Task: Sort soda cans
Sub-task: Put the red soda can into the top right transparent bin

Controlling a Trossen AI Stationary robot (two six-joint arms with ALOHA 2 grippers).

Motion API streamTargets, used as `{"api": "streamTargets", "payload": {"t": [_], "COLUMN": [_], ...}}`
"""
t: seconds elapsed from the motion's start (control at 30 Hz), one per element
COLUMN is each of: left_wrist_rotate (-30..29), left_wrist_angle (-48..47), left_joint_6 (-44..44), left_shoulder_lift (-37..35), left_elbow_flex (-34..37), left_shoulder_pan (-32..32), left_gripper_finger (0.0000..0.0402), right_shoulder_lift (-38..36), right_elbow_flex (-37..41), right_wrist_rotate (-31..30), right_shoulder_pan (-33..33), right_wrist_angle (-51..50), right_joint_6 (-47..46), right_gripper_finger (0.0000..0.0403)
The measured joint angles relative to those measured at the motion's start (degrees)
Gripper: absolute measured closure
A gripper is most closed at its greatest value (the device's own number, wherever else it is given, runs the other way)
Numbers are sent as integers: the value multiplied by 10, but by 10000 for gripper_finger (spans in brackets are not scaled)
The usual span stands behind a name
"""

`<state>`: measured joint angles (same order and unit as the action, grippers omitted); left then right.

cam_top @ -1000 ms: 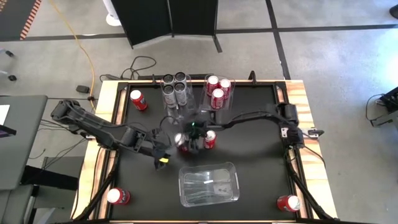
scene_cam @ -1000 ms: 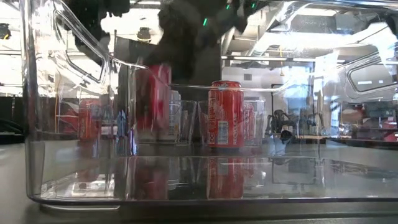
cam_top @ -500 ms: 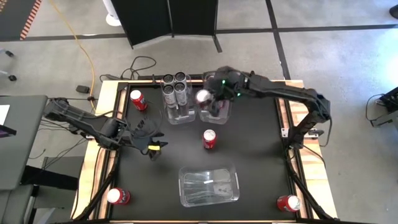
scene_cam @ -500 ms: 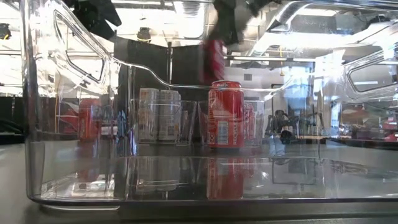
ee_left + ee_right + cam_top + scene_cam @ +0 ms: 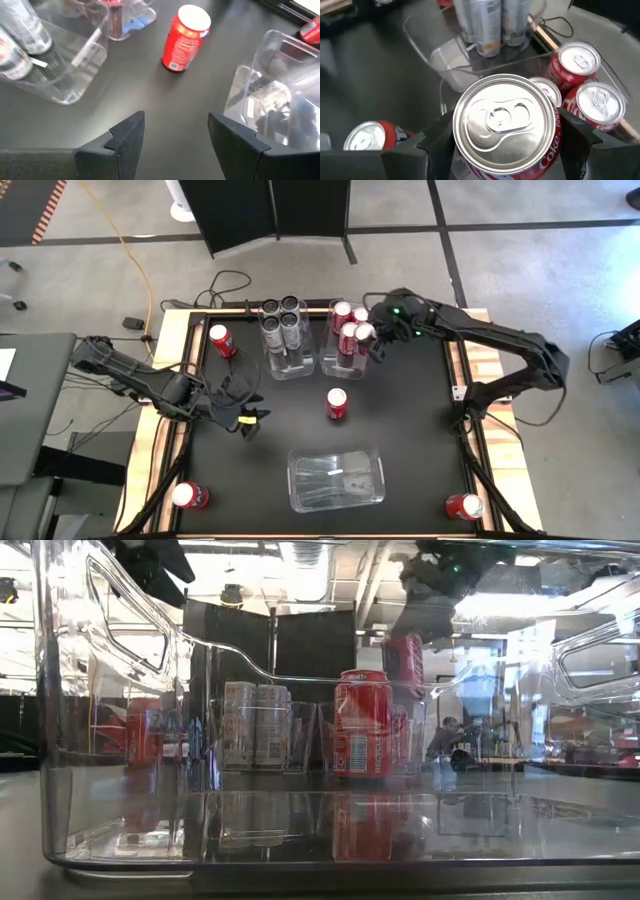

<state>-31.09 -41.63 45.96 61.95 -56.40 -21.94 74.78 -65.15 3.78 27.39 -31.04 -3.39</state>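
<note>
One red can is gripped in the right claw, held above the clear bin of red cans at the worktop's far side; the left claw hovers open and empty near another upright red can.

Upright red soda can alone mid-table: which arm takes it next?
Right, probably. The left gripper is empty with open fingers, raised some way back from the upright red soda can, which sits ahead in its wrist view. The right gripper is shut on another red can over the clear plastic bin of red cans.
</note>
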Motion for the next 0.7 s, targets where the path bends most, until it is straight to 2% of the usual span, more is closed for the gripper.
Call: {"api": "streamTargets", "payload": {"t": [0.2,0.5,0.7], "left_wrist_rotate": [-14,-13,-12], "left_wrist_angle": [0,0,0], "left_joint_6": [-20,-3,26], "left_shoulder_lift": [0,0,0], "left_elbow_flex": [0,0,0], "left_shoulder_pan": [7,18,12], "left_gripper_finger": [189,189,189], "right_shoulder_lift": [-4,69,98], "right_elbow_flex": [43,45,45], "right_wrist_rotate": [-5,7,10], "right_shoulder_pan": [15,20,28], "right_wrist_angle": [53,118,115], "right_joint_6": [-11,-3,9], "right_gripper_finger": [135,135,135]}}
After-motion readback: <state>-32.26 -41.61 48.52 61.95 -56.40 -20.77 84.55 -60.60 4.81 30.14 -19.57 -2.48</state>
